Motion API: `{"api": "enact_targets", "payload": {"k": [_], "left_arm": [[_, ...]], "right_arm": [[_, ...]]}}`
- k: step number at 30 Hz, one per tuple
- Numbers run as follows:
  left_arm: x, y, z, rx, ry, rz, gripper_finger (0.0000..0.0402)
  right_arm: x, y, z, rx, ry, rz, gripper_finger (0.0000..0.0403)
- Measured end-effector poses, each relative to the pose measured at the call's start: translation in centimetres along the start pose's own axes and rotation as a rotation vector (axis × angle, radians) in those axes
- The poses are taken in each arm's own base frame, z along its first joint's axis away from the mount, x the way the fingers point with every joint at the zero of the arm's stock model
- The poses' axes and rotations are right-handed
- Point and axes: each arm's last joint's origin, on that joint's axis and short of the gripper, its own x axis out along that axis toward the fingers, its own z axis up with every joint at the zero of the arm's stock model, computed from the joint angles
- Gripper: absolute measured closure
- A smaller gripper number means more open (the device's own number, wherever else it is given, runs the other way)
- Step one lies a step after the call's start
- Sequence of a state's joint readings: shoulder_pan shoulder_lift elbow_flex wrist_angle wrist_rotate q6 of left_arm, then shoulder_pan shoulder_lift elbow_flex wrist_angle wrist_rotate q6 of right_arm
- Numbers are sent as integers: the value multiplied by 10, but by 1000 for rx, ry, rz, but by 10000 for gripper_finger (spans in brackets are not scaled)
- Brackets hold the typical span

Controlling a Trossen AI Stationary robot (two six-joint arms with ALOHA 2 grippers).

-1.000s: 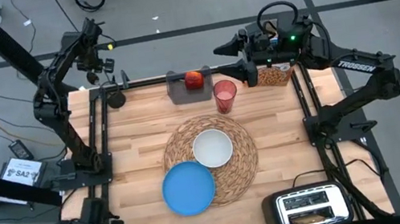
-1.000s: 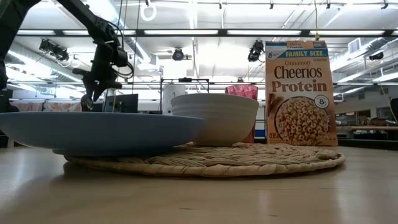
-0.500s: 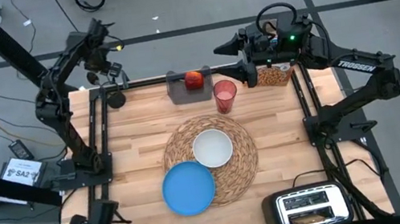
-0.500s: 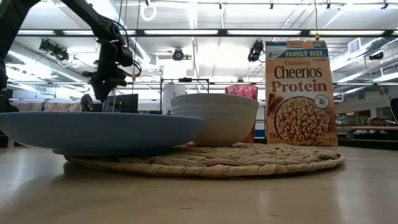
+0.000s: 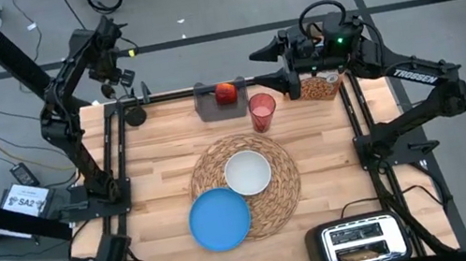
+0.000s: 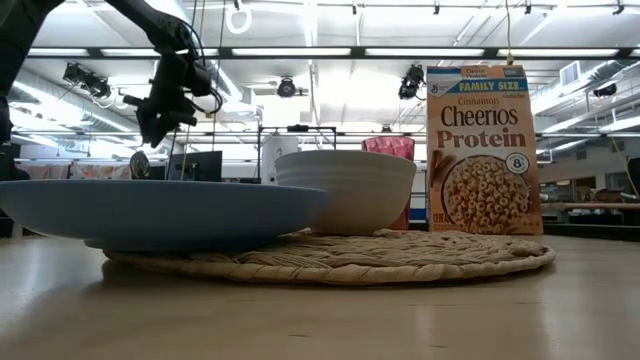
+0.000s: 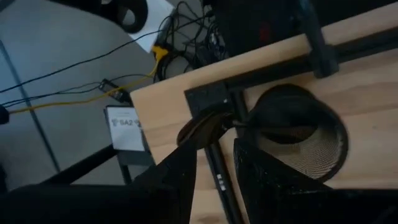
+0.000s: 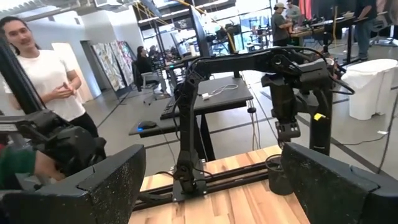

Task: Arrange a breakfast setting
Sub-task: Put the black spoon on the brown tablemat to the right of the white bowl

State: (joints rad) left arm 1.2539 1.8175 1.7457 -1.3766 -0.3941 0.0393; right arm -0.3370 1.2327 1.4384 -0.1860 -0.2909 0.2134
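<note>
My left gripper (image 5: pixel 118 78) is above the table's far left corner, part open and empty near the metal spoon (image 7: pixel 200 129), over a black mesh cup (image 7: pixel 298 134). My right gripper (image 5: pixel 256 66) hangs open and empty above the far edge, near the red apple (image 5: pixel 226 92) and the translucent red cup (image 5: pixel 262 111). The white bowl (image 5: pixel 248 173) sits on the round straw placemat (image 5: pixel 285 188). The blue plate (image 5: pixel 220 218) rests partly on the mat's near left edge. The Cheerios Protein box (image 6: pixel 484 150) stands at the far right. The toaster's slots are empty. My left gripper holds nothing between its two fingers. The spoon's bowl (image 7: pixel 200 129) sticks up out of the mesh cup. The fingers come from above, slanting down. The spoon stands in the mesh cup.
The apple lies on a grey tray (image 5: pixel 208 106) at the far edge. The black-and-silver toaster (image 5: pixel 361 242) stands at the near right corner. Black frame rails (image 5: pixel 116 159) run along the table's sides. A person in a white shirt (image 8: pixel 43 74) stands beyond the table.
My left gripper has gone up and tipped, staying above the far left corner.
</note>
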Motion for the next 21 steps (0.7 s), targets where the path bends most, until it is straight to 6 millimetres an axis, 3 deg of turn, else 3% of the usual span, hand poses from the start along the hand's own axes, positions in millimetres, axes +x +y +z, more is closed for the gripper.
{"api": "enact_targets", "payload": {"k": [8, 15, 21], "left_arm": [[24, 5, 0, -136, 75, 66, 288], [25, 6, 3, -179, 45, 105, 288], [26, 6, 4, -157, 45, 38, 288]], "right_arm": [[0, 1, -1, 5, 15, 23, 28], [-1, -2, -1, -3, 13, 13, 28], [-2, -8, 1, -4, 8, -12, 28]]}}
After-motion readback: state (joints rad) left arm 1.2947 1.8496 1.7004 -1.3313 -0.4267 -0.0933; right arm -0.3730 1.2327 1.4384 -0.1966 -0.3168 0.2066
